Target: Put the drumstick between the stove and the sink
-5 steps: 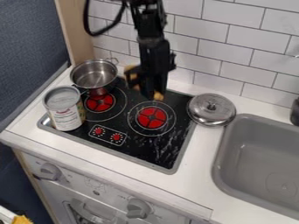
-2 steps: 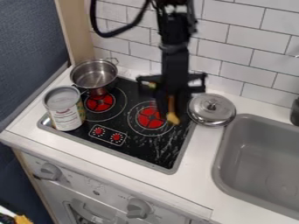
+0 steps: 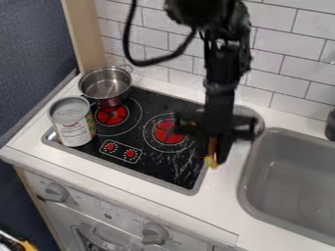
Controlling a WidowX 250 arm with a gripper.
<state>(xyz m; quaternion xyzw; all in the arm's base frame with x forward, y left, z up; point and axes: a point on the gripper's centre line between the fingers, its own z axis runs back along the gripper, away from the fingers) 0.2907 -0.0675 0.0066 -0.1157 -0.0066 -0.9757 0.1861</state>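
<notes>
Right now, white tiling [image 3: 288, 54] rises behind the white table [image 3: 226, 196], where the black stove [image 3: 150, 162] sits left of the grey sink [image 3: 258, 166]. I have my gripper [image 3: 213, 153] above the stove's right edge, its jaws closed on the drumstick. A metal pot [image 3: 105, 86] and a can [image 3: 73, 125] occupy the stove's left side. The drumstick [image 3: 211, 159] hangs lengthwise down, its yellowish end pointing toward the table's front.

Black robot arm [image 3: 222, 68], bulky rounded upper part, slimmer angular segments below, thick black looping cable [image 3: 157, 61], broad black gripper [image 3: 216, 153]
</notes>
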